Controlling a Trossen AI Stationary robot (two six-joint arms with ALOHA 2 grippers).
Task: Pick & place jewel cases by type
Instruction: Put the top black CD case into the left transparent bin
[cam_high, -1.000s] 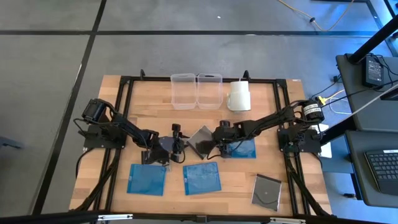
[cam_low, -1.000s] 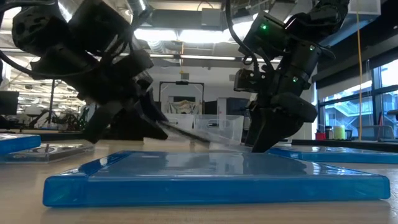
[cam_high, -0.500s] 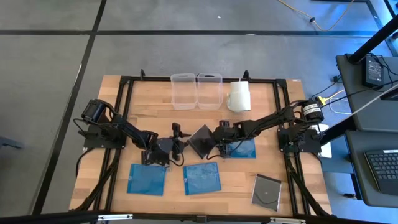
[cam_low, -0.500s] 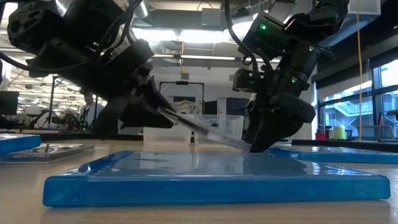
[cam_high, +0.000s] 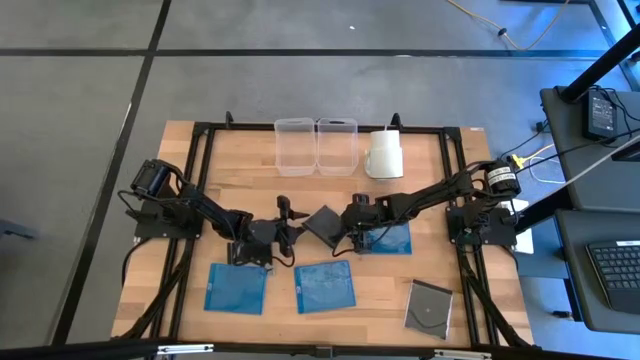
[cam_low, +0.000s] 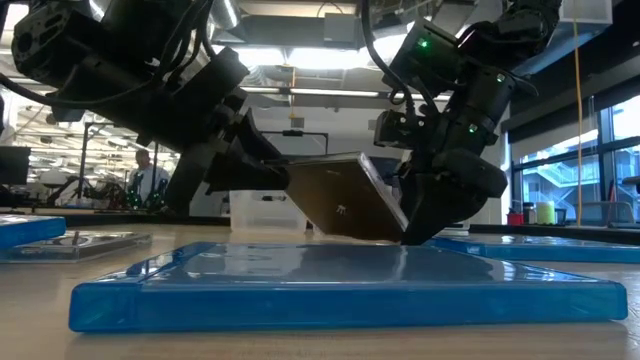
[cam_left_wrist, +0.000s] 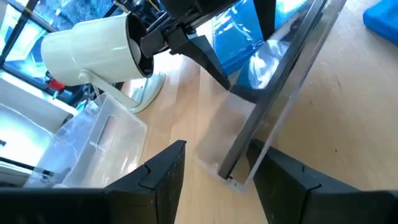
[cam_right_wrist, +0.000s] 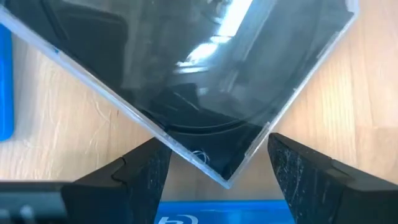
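A dark grey jewel case (cam_high: 322, 223) stood tilted between the half-spread left pincer (cam_high: 287, 233) and wide-open right pincer (cam_high: 345, 226).

A thin dark grey square plastic jewel case (cam_high: 323, 223) stands tilted on one corner at the table's centre (its clear front catches glare). Two translucent blue square cases (cam_high: 237, 288) (cam_high: 325, 287) lie flat at its 7 and 6 o'clock; a third blue one (cam_high: 392, 237) lies at 3 o'clock. Another dark grey case (cam_high: 429, 307) lies flat at 4 o'clock.
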